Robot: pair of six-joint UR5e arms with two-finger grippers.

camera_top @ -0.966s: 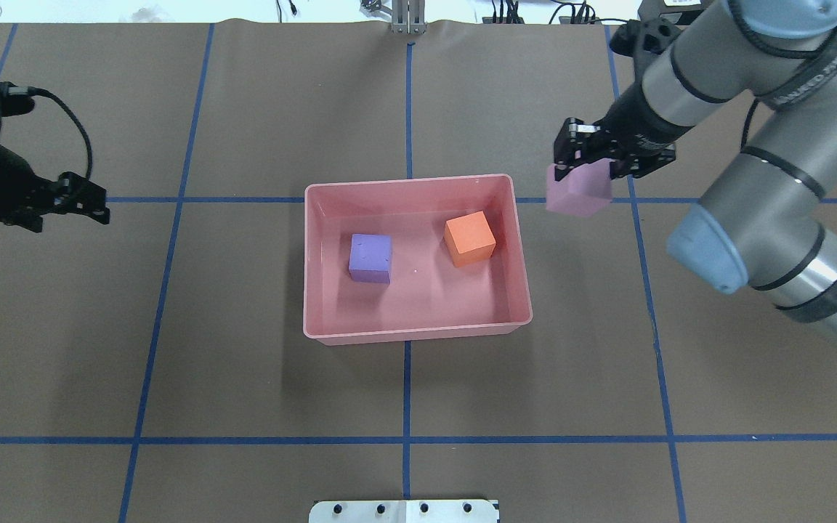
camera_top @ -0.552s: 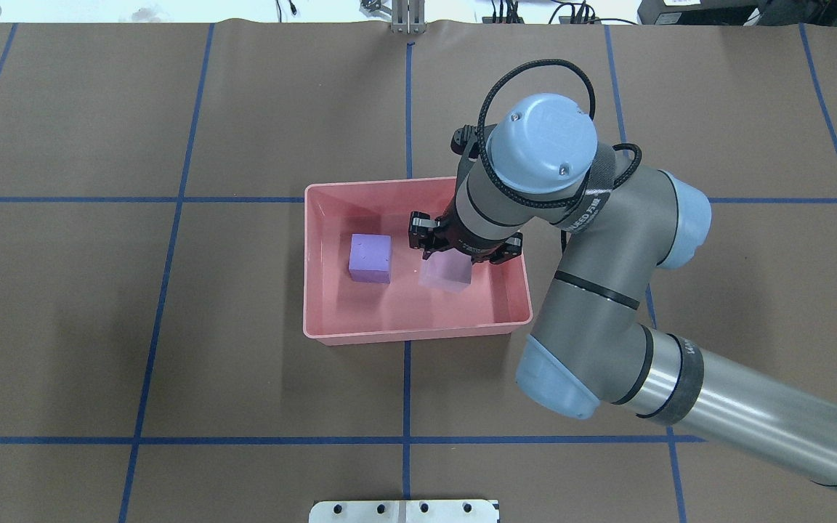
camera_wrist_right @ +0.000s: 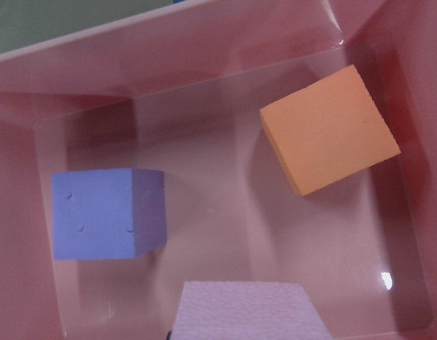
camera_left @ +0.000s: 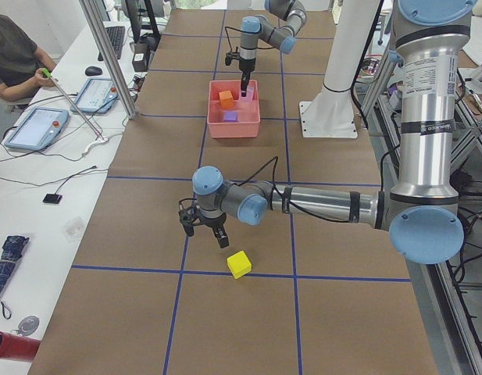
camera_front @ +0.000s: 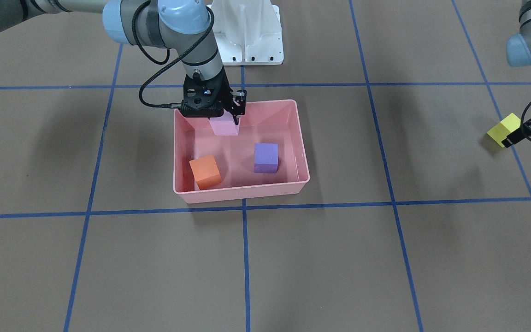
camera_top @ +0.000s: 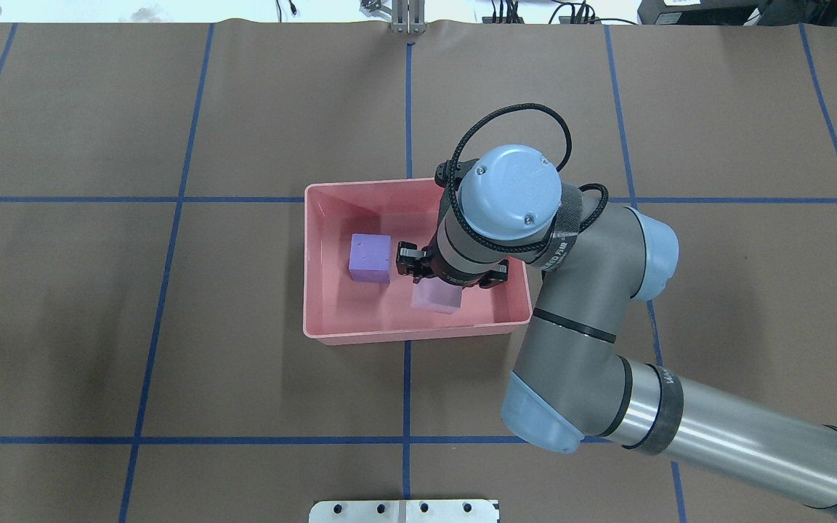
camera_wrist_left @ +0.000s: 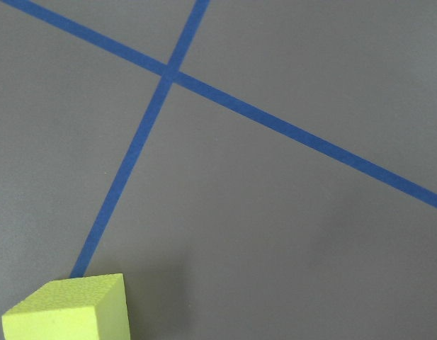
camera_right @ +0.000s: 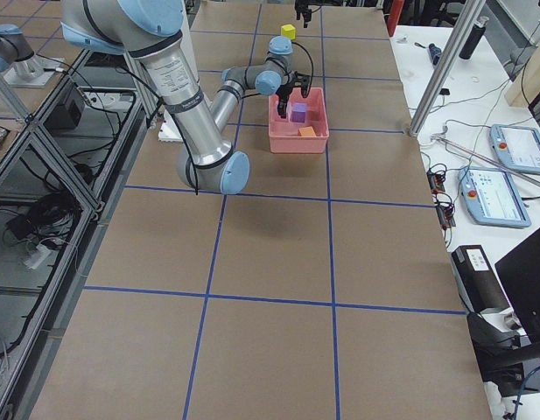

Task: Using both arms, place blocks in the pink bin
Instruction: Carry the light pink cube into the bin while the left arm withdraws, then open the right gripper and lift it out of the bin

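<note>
Found orange block (camera_front: pixel 205 172) & purple block (camera_front: pixel 266 157) already on floor of pink bin (camera_front: pixel 242 189): 2 of 4 done. Saw right hand (camera_front: pixel 224 121) opening to release light pink block (camera_front: pixel 224 127), low inside bin. Spotted yellow block (camera_front: pixel 504 130) on worktop (camera_front: pixel 385 253), well apart from bin, w/ left hand (camera_front: pixel 514 137) just beside it; couldn't tell if apart or together.

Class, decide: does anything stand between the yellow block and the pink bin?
Nothing visible does: only bare table lies between the yellow block and the pink bin, where the right gripper is releasing the light pink block.
</note>
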